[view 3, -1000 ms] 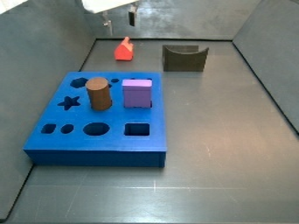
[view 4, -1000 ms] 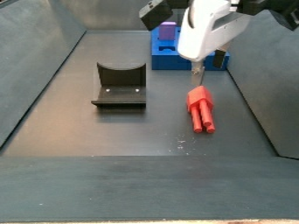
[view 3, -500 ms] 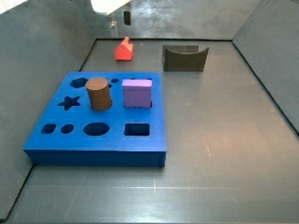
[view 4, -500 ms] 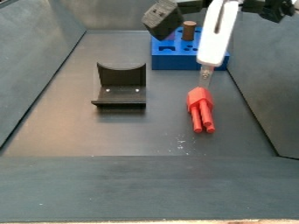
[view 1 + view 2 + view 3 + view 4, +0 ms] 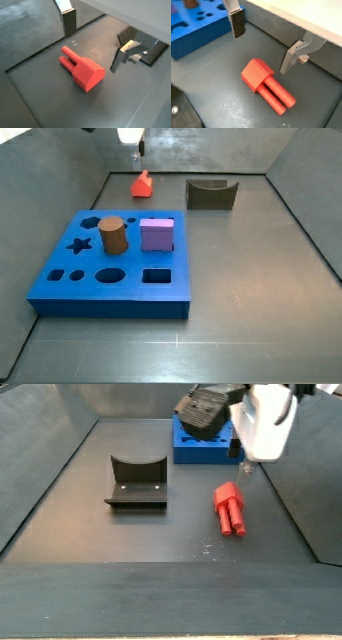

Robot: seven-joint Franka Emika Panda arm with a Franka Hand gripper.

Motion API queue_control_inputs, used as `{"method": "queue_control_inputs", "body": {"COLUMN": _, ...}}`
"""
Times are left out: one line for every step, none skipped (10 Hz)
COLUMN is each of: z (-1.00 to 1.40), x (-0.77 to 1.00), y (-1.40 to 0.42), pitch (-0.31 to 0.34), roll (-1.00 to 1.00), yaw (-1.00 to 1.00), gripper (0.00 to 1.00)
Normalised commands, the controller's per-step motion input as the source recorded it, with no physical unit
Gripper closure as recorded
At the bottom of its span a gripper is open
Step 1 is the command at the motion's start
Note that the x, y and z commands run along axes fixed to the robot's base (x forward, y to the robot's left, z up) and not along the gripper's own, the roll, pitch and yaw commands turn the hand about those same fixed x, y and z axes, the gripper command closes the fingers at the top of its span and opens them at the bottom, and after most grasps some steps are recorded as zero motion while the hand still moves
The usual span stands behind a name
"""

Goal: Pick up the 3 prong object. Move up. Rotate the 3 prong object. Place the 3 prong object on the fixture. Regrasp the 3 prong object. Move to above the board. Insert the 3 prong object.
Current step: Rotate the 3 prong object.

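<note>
The red 3 prong object (image 5: pixel 83 71) lies flat on the dark floor, and it also shows in the other wrist view (image 5: pixel 264 85) and in both side views (image 5: pixel 140 185) (image 5: pixel 231 509). My gripper (image 5: pixel 97 42) (image 5: pixel 263 45) hangs above it, open and empty, with its fingers (image 5: pixel 69 22) (image 5: pixel 291 59) wide apart and clear of the piece. In a side view the gripper (image 5: pixel 245 472) sits just over the piece's far end. The fixture (image 5: pixel 211 194) (image 5: pixel 138 481) stands apart from the piece. The blue board (image 5: pixel 114 263) (image 5: pixel 201 444) (image 5: pixel 194 30) lies beside it.
A brown cylinder (image 5: pixel 112 235) and a purple cube (image 5: pixel 158 234) stand in holes of the board. Grey walls enclose the floor on all sides; the 3 prong object lies close to one wall.
My gripper has turned in place above the 3 prong object, still open. The object, fixture and board have not moved.
</note>
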Motion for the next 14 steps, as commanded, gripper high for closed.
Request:
{"method": "queue_control_inputs", "body": {"z": -0.04, "x": 0.03, "y": 0.00, "pitch": -0.006, "roll": 0.00, "yaw": 1.00, "gripper": 0.00}}
{"method": "queue_control_inputs", "body": {"z": -0.04, "x": 0.03, "y": 0.00, "pitch": -0.006, "roll": 0.00, "yaw": 1.00, "gripper": 0.00}}
{"method": "queue_control_inputs", "body": {"z": -0.04, "x": 0.03, "y": 0.00, "pitch": -0.007, "roll": 0.00, "yaw": 1.00, "gripper": 0.00}}
{"method": "queue_control_inputs", "body": {"z": -0.04, "x": 0.03, "y": 0.00, "pitch": -0.007, "roll": 0.00, "yaw": 1.00, "gripper": 0.00}}
{"method": "queue_control_inputs", "body": {"z": -0.04, "x": 0.03, "y": 0.00, "pitch": -0.007, "roll": 0.00, "yaw": 1.00, "gripper": 0.00}}
{"method": "queue_control_inputs", "body": {"z": -0.04, "x": 0.03, "y": 0.00, "pitch": -0.008, "roll": 0.00, "yaw": 1.00, "gripper": 0.00}}
{"method": "queue_control_inputs", "body": {"z": -0.04, "x": 0.03, "y": 0.00, "pitch": -0.008, "roll": 0.00, "yaw": 1.00, "gripper": 0.00}}
{"method": "queue_control_inputs", "body": {"z": -0.04, "x": 0.03, "y": 0.00, "pitch": -0.009, "roll": 0.00, "yaw": 1.00, "gripper": 0.00}}
{"method": "queue_control_inputs", "body": {"z": -0.04, "x": 0.03, "y": 0.00, "pitch": -0.009, "roll": 0.00, "yaw": 1.00, "gripper": 0.00}}
{"method": "queue_control_inputs", "body": {"z": -0.04, "x": 0.03, "y": 0.00, "pitch": -0.010, "roll": 0.00, "yaw": 1.00, "gripper": 0.00}}
{"method": "queue_control_inputs", "body": {"z": -0.04, "x": 0.03, "y": 0.00, "pitch": -0.011, "roll": 0.00, "yaw": 1.00, "gripper": 0.00}}
{"method": "queue_control_inputs", "body": {"z": -0.04, "x": 0.03, "y": 0.00, "pitch": -0.012, "roll": 0.00, "yaw": 1.00, "gripper": 0.00}}
{"method": "queue_control_inputs", "body": {"z": -0.04, "x": 0.03, "y": 0.00, "pitch": -0.013, "roll": 0.00, "yaw": 1.00, "gripper": 0.00}}
{"method": "queue_control_inputs", "body": {"z": -0.04, "x": 0.03, "y": 0.00, "pitch": -0.015, "roll": 0.00, "yaw": 1.00, "gripper": 0.00}}
